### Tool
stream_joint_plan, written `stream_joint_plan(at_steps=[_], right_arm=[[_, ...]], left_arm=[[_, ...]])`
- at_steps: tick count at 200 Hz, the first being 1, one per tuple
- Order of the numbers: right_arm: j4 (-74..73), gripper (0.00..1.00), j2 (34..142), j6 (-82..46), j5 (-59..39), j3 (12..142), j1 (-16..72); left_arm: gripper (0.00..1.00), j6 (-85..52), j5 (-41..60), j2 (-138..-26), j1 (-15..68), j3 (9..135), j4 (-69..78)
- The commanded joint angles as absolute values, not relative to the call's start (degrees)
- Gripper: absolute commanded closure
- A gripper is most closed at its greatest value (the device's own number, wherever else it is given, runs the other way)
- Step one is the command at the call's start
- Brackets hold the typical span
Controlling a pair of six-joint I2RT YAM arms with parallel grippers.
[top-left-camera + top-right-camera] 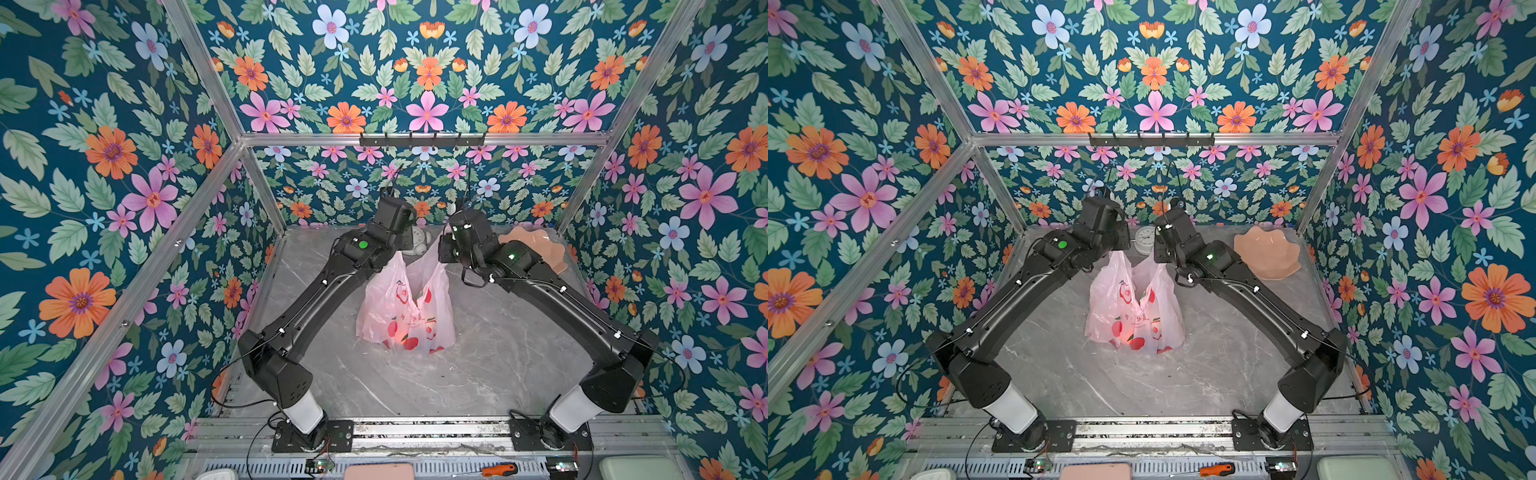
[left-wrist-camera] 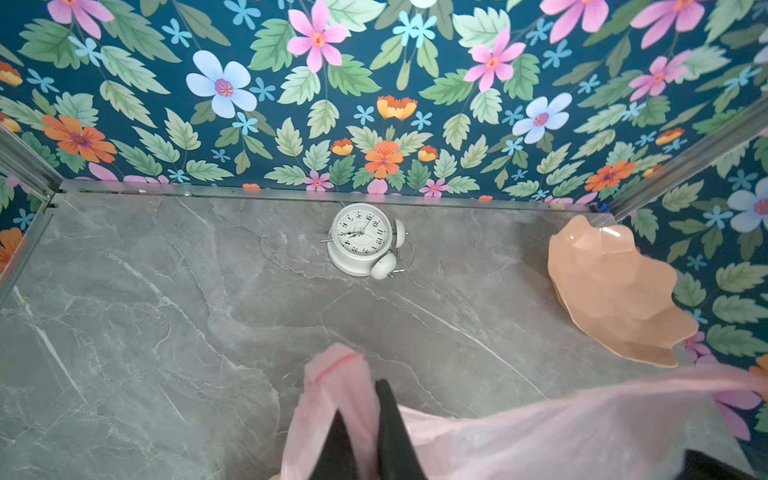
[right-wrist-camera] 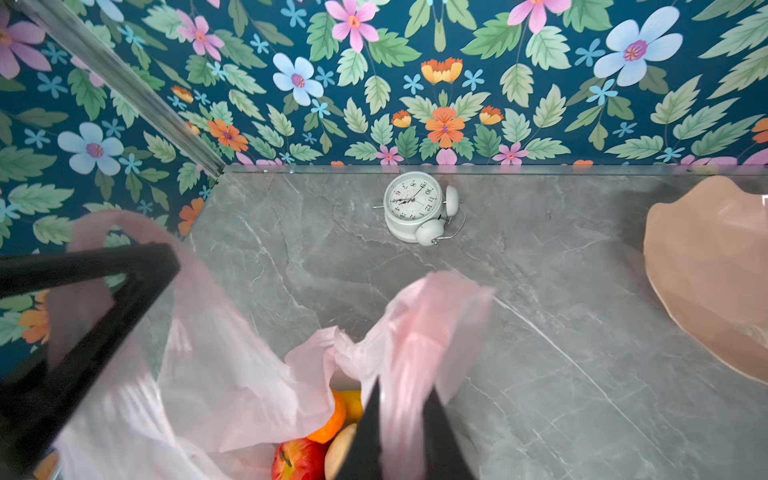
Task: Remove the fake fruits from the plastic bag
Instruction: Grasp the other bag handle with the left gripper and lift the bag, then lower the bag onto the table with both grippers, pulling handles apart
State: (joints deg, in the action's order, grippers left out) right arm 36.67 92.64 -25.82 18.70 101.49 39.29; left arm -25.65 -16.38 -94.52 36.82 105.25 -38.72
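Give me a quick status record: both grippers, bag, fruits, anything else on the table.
left gripper: shut on one plastic bag handle
right gripper: shut on the other handle
plastic bag: upright, held up by both handles
fake fruits: inside bag; red apple, orange, pale fruit visible
peach dish: empty, back right
alarm clock: lying face up by back wall

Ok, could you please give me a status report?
Left gripper shut on plastic bag handle. Right gripper shut on other handle. Fake fruits inside bag. Nothing in the way.
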Motion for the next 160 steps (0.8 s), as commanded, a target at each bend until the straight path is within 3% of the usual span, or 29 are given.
stream_joint_plan(at_steps=[1, 25, 53, 82, 125, 160], right_arm=[[34.9, 1.00, 92.8, -25.9, 12.2, 103.8, 35.9], [36.6, 1.00, 92.1, -27.4, 10.0, 107.0, 32.2], [34.0, 1.00, 87.1, -27.7, 10.0, 101.9, 31.9], [28.0, 1.00, 79.5, -31.2, 8.6, 87.9, 31.9], [20.5, 1.00, 72.6, -37.7, 9.1, 66.0, 31.9], [16.5, 1.00, 76.1, -41.3, 11.1, 54.7, 29.8]], left_arm=[[0.94, -26.1, -10.7, -93.7, 32.9, 106.5, -33.4], [1.00, -26.9, -10.0, -89.7, 27.1, 104.8, -28.0], [1.00, -29.2, -8.8, -78.1, 24.5, 90.8, -14.6], [1.00, -33.2, -10.3, -65.3, 24.5, 71.7, -5.8], [1.00, -37.0, -19.1, -54.7, 20.6, 49.2, -8.4], [1.00, -42.4, -5.9, -56.5, 5.7, 36.0, -6.4]])
